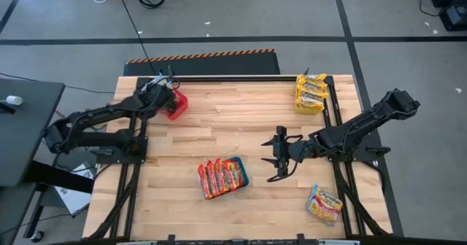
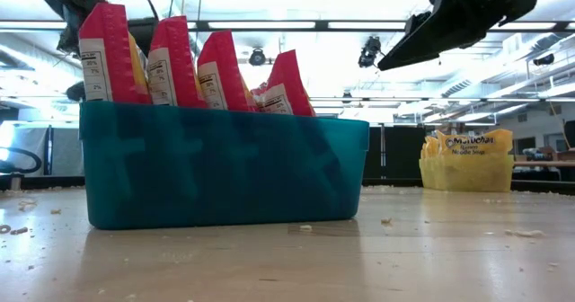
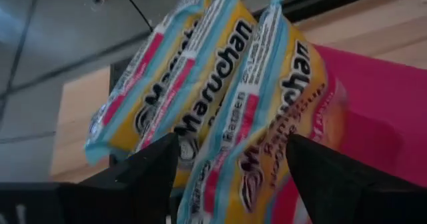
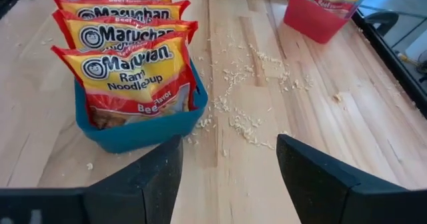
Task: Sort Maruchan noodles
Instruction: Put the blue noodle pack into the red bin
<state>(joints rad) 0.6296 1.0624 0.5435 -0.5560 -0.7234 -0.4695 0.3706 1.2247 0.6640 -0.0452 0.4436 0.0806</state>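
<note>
Three blue-trimmed Maruchan packets (image 3: pixel 200 97) stand on edge in the red bin (image 1: pixel 177 105) at the table's far left. My left gripper (image 3: pixel 230 144) hovers over that bin, open, one finger on either side of the packets. Red-orange packets (image 4: pixel 127 71) stand upright in the teal bin (image 1: pixel 239 173) near the table's middle. Yellow packets fill the yellow bin (image 1: pixel 310 93) at the far right. One loose packet (image 1: pixel 325 203) lies flat near the right near corner. My right gripper (image 1: pixel 281 160) hangs open above bare wood, right of the teal bin. My left gripper has the nearest blue-trimmed packet (image 3: pixel 267 124) between its open fingers, coming from above at a slant. I cannot tell whether either finger touches it.
Noodle crumbs (image 4: pixel 247 111) are scattered on the wood between the teal bin and the red bin. Bare wood lies in the table's middle and along its near left. Black frame rails (image 1: pixel 336 121) run along both sides of the table.
</note>
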